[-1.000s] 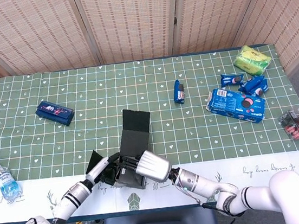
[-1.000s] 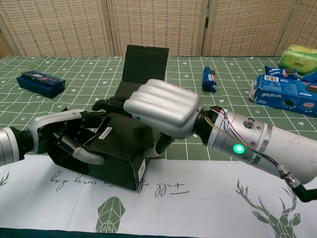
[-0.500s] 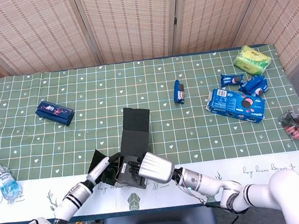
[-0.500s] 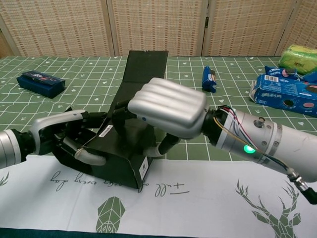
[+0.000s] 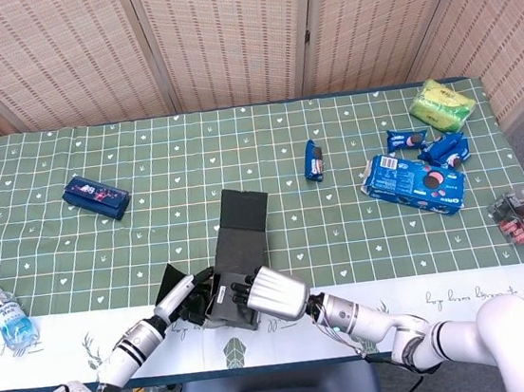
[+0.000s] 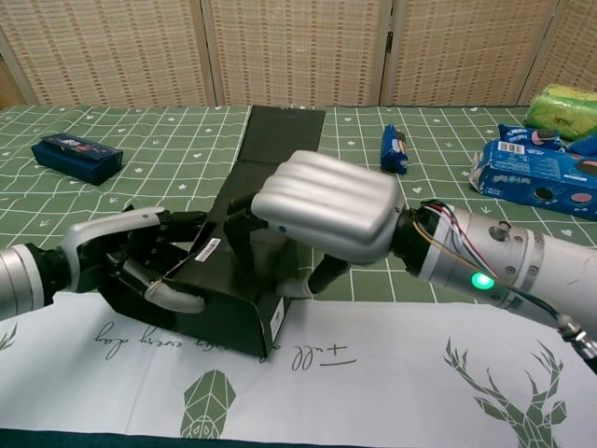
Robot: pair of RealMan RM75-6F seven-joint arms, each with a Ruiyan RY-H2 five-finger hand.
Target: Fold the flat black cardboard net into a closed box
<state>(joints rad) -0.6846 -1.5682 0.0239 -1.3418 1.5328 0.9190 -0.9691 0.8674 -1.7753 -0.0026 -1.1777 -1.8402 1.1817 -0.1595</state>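
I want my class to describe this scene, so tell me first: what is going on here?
A two-armed robot is folding a black cardboard box at the near edge of a green checked table. Its left hand grips the box's left side, while its right hand presses on top from the right. The box body is partly formed, but the long lid flap lies open, stretching away from the robot. Snack packets and a water bottle lie untouched around it.

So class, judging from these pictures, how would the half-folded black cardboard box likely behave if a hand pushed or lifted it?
The black cardboard box is thin sheet and looks empty, so probably light and apt to slide on the tablecloth. Its long lid flap remains unfolded, so it would likely flop or hinge. The left hand and right hand both hold it, suggesting its walls spring open otherwise.
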